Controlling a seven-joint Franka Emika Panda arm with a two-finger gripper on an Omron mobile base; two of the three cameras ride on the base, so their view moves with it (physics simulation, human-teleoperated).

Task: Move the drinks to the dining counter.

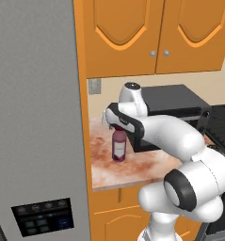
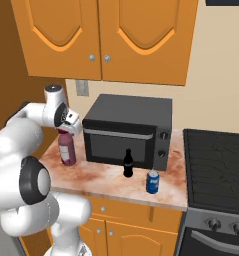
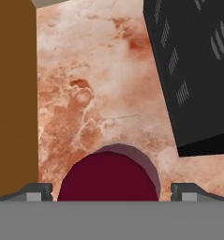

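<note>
Dark maroon bottle with pale label (image 1: 118,147) stands upright on marbled bench (image 1: 147,167), left of black microwave (image 2: 128,131). Pincer (image 3: 111,190) released, poised directly above, tips straddling cap. Judged rigid, light, smooth; grip mid-body. Blue can (image 2: 152,182) right, near edge.

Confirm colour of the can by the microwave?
Blue with white markings; the can shows best in the right base view.

Maroon bottle (image 2: 66,149) hemmed between brown side wall (image 3: 12,98) and microwave (image 2: 128,130), open worktop (image 2: 111,180) in front
</note>
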